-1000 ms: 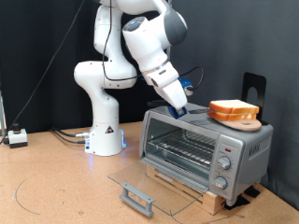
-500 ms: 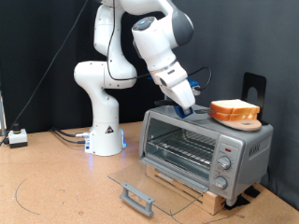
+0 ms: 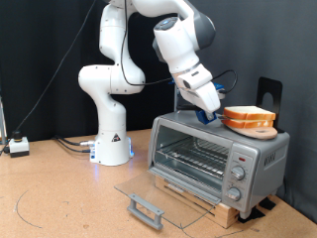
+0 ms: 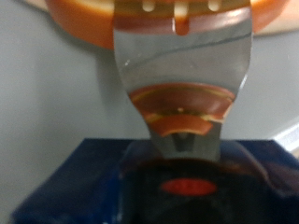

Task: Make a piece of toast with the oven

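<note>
The silver-grey oven (image 3: 198, 132) stands at the exterior view's right with its glass door (image 3: 163, 196) folded down flat and its wire rack bare. Two bread slices (image 3: 248, 114) lie stacked on a round wooden board (image 3: 260, 130) on the oven's top. My gripper (image 3: 212, 112) hangs just above the oven top, right next to the stack's left side; it holds a metal spatula between its fingers. In the wrist view the spatula's shiny metal blade (image 4: 182, 75) fills the middle, with the orange-brown crust of the bread (image 4: 93, 19) close beyond it over the grey oven top (image 4: 56, 103).
The door's bar handle (image 3: 145, 209) sticks out over the wooden table. Knobs (image 3: 238, 171) are on the oven's right panel. A black stand (image 3: 269, 94) rises behind the board. The arm's white base (image 3: 111, 139) and a small box (image 3: 18, 146) are at the left.
My gripper has moved to the exterior view's right a little way over the oven top, to right beside the bread stack. The oven and bread have not moved.
</note>
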### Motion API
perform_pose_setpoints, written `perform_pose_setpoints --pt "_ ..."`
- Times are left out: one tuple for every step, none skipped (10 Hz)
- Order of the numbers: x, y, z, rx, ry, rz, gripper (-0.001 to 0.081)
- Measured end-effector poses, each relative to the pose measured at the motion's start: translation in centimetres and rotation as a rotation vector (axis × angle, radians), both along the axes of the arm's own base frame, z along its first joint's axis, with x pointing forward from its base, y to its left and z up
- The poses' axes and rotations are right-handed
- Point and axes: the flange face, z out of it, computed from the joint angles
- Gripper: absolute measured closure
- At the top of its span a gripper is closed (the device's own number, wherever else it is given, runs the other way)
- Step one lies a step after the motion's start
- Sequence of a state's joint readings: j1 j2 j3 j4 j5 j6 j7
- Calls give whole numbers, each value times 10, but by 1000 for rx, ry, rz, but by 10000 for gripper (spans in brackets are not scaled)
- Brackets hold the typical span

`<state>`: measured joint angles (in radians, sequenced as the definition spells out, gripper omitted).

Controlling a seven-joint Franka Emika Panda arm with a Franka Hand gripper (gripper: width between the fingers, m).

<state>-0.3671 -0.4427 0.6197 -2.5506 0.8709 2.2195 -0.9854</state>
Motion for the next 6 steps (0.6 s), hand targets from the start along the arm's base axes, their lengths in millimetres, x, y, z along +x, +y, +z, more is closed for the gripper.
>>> perform_pose_setpoints --pt "0 7 0 -5 -1 -4 411" --pt "-1 13 1 -9 -2 -10 411" --pt "-1 18 1 -12 -3 -14 411" --pt "-1 21 1 -14 0 -19 411" --pt "-1 23 1 -13 4 -25 411" --pt "-1 23 1 -4 8 -32 411"
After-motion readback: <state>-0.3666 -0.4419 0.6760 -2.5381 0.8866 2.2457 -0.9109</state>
